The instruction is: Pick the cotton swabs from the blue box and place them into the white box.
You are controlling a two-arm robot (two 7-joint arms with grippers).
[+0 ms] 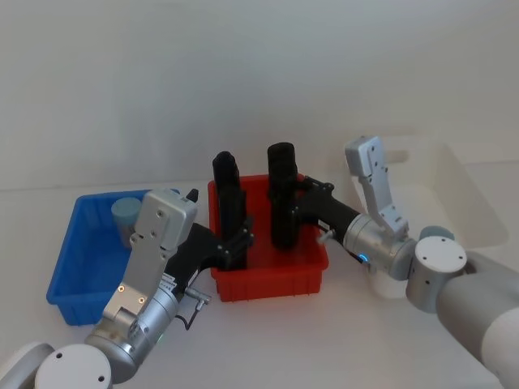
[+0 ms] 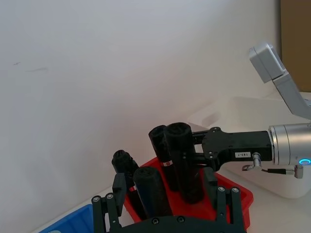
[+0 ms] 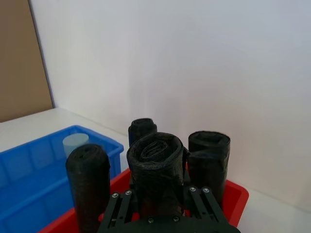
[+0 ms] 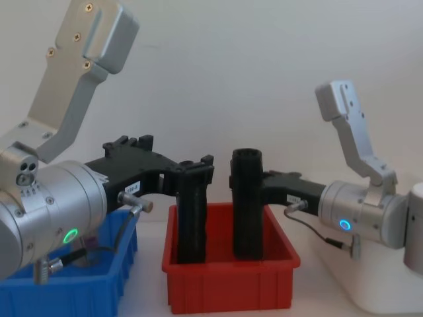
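Both arms are at the red bin, which sits between the blue box on the robot's left and the white box on its right.

Left gripper reaches in from the left and is open around a tall black roll standing upright in the red bin. Chest view shows this best: the black fingers sit around the roll near its top, w/ the roll's foot down inside the bin.

Right gripper comes in from the right and is closing on a second black roll, also upright in the red bin. Chest view has its fingers touching the roll's upper half.

Wrist views add more: the right wrist view shows four black rolls in the red bin, vs. two clear in the chest view.

Cotton swabs: one tub w/ a pale blue lid stands in the blue box's far corner, well apart from both grippers. Right wrist view shows it too, and the chest view hides it behind the left arm.

White box: interior hard to make out.
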